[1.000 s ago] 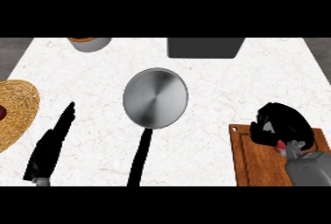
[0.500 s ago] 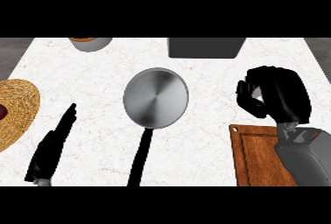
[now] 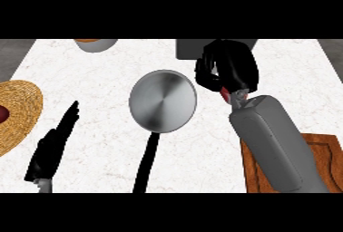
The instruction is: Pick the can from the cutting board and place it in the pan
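Right of the pan [image 3: 163, 100], my right hand [image 3: 229, 68] hangs above the counter [image 3: 100, 81], fingers curled round the can [image 3: 225, 94]. Only a red sliver of the can shows below the palm. The cutting board [image 3: 318, 152] lies at lower right, partly behind the forearm [image 3: 268, 140], and I see no can on it.

Step in hand, by my judgement: transport. The pick is complete and the placement is not yet done.

Next move: carry the hand leftward over the pan's bowl, lower it, then uncurl the fingers. Keep clear of the rim and the long black handle [image 3: 147, 163].

My left hand [image 3: 53, 145] rests at lower left, fingers straight, holding nothing.

Surface: white marbled counter. It also carries a woven tray [image 3: 20, 108] at the left edge, and a bowl [image 3: 94, 44] and a grey container [image 3: 188, 49] along the far edge. Of the room, only grey strips show at the far corners.
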You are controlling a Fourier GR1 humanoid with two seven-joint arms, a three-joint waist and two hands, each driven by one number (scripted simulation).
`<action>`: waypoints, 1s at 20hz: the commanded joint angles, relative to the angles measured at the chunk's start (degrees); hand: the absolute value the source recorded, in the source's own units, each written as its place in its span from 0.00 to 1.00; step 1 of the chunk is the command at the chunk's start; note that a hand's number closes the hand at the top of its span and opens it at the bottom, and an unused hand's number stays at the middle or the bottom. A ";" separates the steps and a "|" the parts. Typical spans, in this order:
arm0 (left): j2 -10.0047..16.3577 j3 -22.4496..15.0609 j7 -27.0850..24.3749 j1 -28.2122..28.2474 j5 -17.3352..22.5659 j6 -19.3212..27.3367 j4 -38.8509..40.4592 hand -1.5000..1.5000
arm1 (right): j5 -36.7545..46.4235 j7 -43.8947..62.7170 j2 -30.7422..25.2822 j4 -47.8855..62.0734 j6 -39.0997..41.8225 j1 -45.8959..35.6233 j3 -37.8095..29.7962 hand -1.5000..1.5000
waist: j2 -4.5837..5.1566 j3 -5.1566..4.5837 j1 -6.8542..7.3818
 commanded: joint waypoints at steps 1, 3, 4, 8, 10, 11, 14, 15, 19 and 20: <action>1.47 0.88 1.97 1.56 0.77 -1.68 -3.88 0.50 | -0.69 -2.35 6.69 11.38 -3.88 -5.51 -1.31 1.00 | 0.00 0.03 0.29; 1.09 1.03 1.02 0.31 1.17 -2.13 -2.13 0.50 | -3.46 -0.64 7.68 17.48 -7.31 -8.87 -0.75 1.00 | 0.16 0.01 0.73; -0.80 -1.04 -2.26 2.63 -1.06 -0.33 -1.00 0.50 | -4.50 -3.71 7.73 22.01 -10.23 -10.09 -2.17 1.00 | 0.42 0.00 1.41; -2.43 -3.33 -0.33 -0.16 -3.05 0.50 -0.97 0.50 | -9.63 -5.45 7.86 34.12 -17.34 -13.88 2.79 1.00 | 0.78 0.02 2.72; -3.39 -3.90 -0.96 1.07 -3.05 0.93 -2.00 0.50 | -12.86 -6.16 7.88 39.05 -15.24 -17.28 2.01 1.00 | 0.82 0.01 3.21; -0.79 -1.26 1.96 -1.74 -0.25 -2.14 -1.27 0.50 | -12.09 -7.88 7.90 42.46 -16.53 -17.35 2.35 1.00 | 0.99 0.01 3.11; -0.43 -1.77 0.33 -1.81 -1.14 -2.32 -1.17 0.50 | -13.65 -6.72 7.91 47.63 -13.87 -21.25 5.24 1.00 | 1.28 -0.01 4.80; -1.56 -1.98 0.00 -4.96 -2.18 -1.27 2.47 0.50 | -14.54 -7.60 7.92 48.84 -12.31 -23.16 5.82 1.00 | 1.44 -0.04 4.17; -1.90 -2.73 -1.14 -3.16 -1.80 -1.71 0.88 0.50 | -28.07 -7.49 7.93 47.87 -10.36 -18.07 -1.49 1.00 | 1.98 0.10 6.66; -2.02 -3.02 0.07 -4.91 -2.00 -1.80 0.46 0.50 | -28.97 -8.43 7.93 49.71 -11.24 -16.93 -1.09 0.00 | 2.07 0.12 6.40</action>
